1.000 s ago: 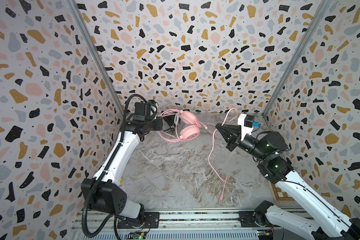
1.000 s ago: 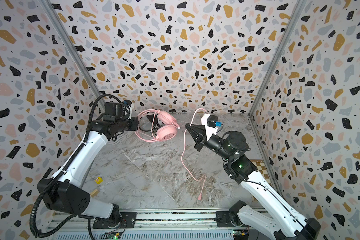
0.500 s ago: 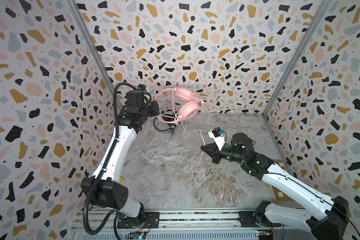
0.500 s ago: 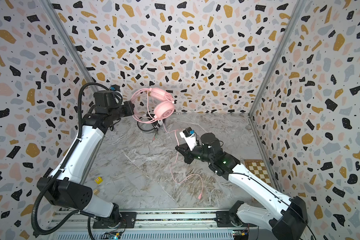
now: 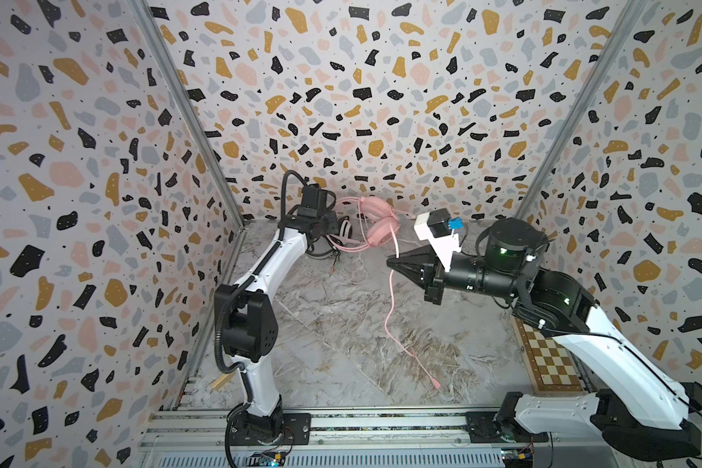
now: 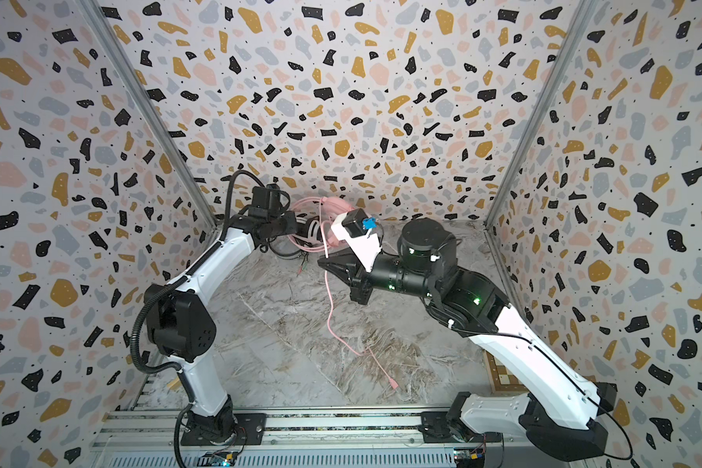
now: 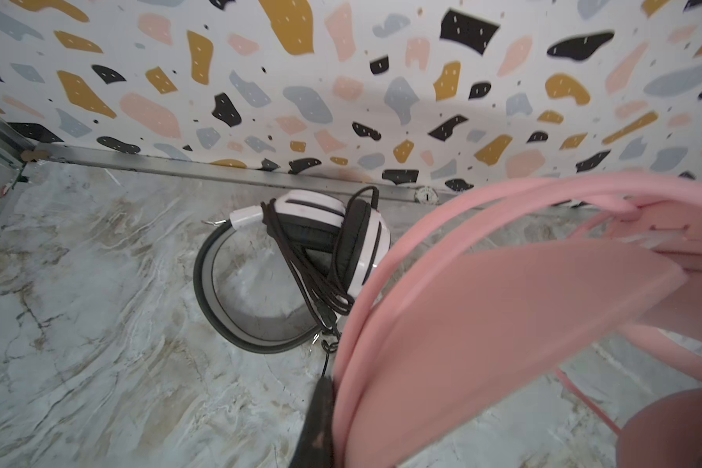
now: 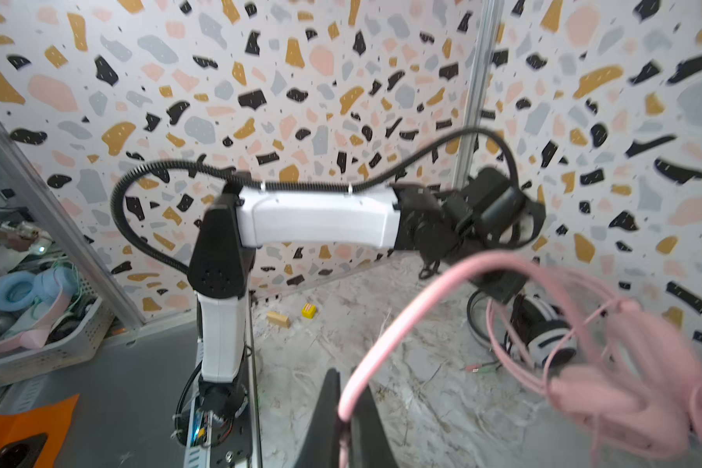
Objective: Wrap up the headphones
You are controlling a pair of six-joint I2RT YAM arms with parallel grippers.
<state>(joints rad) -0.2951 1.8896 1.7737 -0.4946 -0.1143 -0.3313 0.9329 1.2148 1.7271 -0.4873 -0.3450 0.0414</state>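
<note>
While left end effector (image 5: pixel 328 227) clamps pink headset (image 5: pixel 381 234), right end effector (image 5: pixel 392 263) pinches pink cable (image 5: pixel 390 308).

Under the right fingers (image 8: pixel 325 429), the pink cable (image 8: pixel 359 379) is hanging down and trailing across the worktop (image 5: pixel 333 324), cutting the open middle in two. Just ahead of the left fingers (image 7: pixel 317 421), the white headset (image 7: pixel 309 206) is crowding the strip before the back wall (image 7: pixel 341 81); nearer marble is lying open.
</note>
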